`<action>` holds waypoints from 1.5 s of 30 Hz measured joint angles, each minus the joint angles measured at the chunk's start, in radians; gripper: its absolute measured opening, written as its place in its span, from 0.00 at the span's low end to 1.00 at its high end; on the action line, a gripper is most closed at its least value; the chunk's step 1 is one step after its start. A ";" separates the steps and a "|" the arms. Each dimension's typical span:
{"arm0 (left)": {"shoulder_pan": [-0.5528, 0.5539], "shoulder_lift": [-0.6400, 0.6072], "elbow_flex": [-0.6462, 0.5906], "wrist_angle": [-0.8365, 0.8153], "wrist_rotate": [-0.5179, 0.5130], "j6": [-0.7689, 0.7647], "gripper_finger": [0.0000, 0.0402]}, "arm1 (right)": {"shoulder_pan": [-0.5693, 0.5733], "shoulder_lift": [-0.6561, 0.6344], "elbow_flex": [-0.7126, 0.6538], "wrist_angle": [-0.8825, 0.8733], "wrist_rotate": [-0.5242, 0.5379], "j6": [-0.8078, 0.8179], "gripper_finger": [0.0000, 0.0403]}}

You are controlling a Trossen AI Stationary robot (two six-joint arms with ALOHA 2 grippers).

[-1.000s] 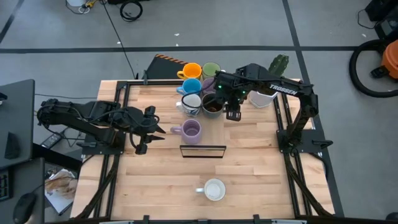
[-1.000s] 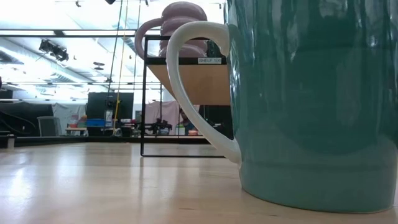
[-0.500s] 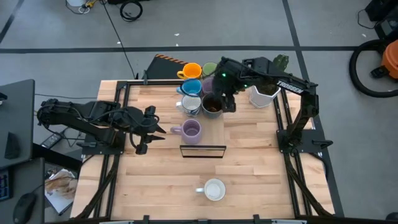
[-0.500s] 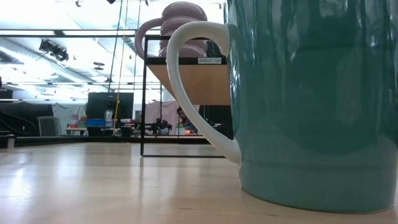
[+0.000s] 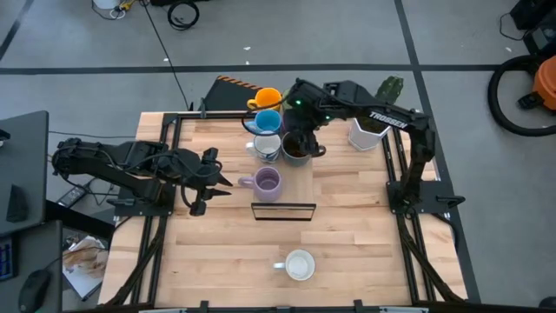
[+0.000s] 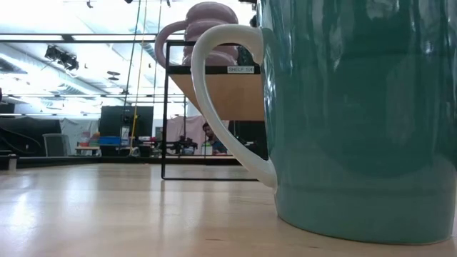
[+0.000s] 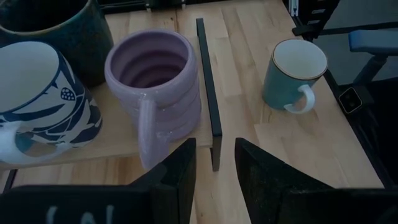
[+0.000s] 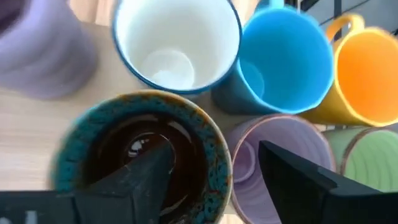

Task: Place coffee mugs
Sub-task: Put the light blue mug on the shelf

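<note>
**Right hand over the mug cluster: pick one rim and commit**

The right hand (image 5: 300,130) hangs over the cluster of mugs at the far edge of the bench (image 5: 347,235), its fingers spread apart and holding nothing. In its wrist view one finger sits above the brown inside of the dark mug (image 8: 140,162) and the other above the purple mug (image 8: 280,158) next to it, so the touching rims of those two lie in the gap between them. To do this step well, I would settle on a single wall, probably the dark mug's, and come straight down so one finger goes inside and one outside, without catching the neighbour's rim.

Around these two stand the white mug (image 8: 177,40), the blue mug (image 8: 289,56), the orange mug (image 8: 367,68) and a green mug (image 8: 373,165), all close-packed. A sideways nudge would likely push several at once, so lift clear before travelling.

The left hand (image 7: 214,168) waits high at the left side, fingers parted with nothing between them, facing a ribbed purple mug (image 7: 155,93) that stands just beside a thin black frame (image 7: 208,87). A teal mug with a white inside (image 5: 298,264) stands alone near the front, well apart from the rest.
</note>
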 joint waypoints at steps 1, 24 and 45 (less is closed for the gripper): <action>0.000 0.000 0.000 0.000 0.000 -0.004 0.29 | -0.005 0.008 0.000 -0.005 0.000 0.001 0.63; 0.000 0.000 0.000 -0.010 0.000 -0.006 0.29 | -0.008 0.043 0.000 -0.047 0.022 0.052 0.69; 0.000 0.000 0.000 -0.011 0.000 -0.005 0.29 | 0.246 0.040 0.222 -0.123 0.016 0.090 0.69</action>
